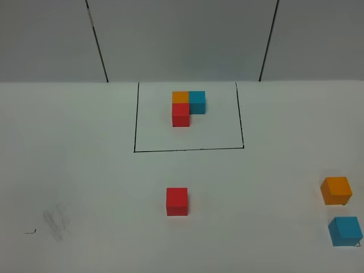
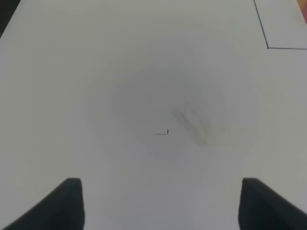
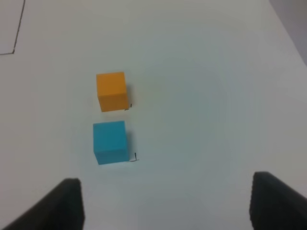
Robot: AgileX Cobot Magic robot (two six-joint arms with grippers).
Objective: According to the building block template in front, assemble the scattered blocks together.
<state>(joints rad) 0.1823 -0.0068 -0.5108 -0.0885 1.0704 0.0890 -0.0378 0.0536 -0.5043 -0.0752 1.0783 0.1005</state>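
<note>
The building block template (image 1: pixel 186 107), an L of orange, blue and red cubes, was framed by a thin black rectangle on the white bench (image 1: pixel 85 170). The matte red block (image 1: pixel 177 201) was set in front of the template. The orange block (image 1: pixel 335 190) and sky-blue block (image 1: pixel 344 231) were placed well off to its front right. The left jaws and right jaws were spread apart, nothing held.

No text, number, label or brand can be read anywhere. Among the marks on the white worktop (image 1: pixel 85 170) are a thin black rectangle outline (image 1: pixel 187 150), a short black pen tick (image 1: pixel 29 231) and a faint grey smudge (image 1: pixel 56 223) near it. Tiny black ticks also sit at one lower corner of the loose orange cube (image 3: pixel 112 91) and the loose blue cube (image 3: pixel 110 142). None forms a letter or digit.
</note>
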